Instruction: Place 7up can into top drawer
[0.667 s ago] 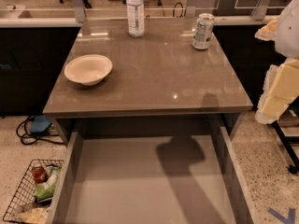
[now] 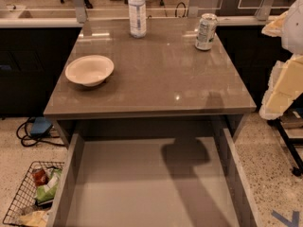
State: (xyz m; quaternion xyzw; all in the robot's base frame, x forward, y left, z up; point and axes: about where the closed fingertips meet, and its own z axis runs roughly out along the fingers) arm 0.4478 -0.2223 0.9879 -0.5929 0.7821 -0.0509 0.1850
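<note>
First, guide the gripper (image 2: pixel 283 86), right of the 7up can (image 2: pixel 206 30), level toward the can's middle; its jaws are open and empty. The top drawer (image 2: pixel 118 186) lies open.

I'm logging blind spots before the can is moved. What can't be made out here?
Camera view:
- The gripper, at the right edge beside the table, is cut off by the frame.
- The top drawer: its front runs past the bottom edge.
- The 7up can: label too blurred to read.
- The wire basket: contents too small to identify.
</note>
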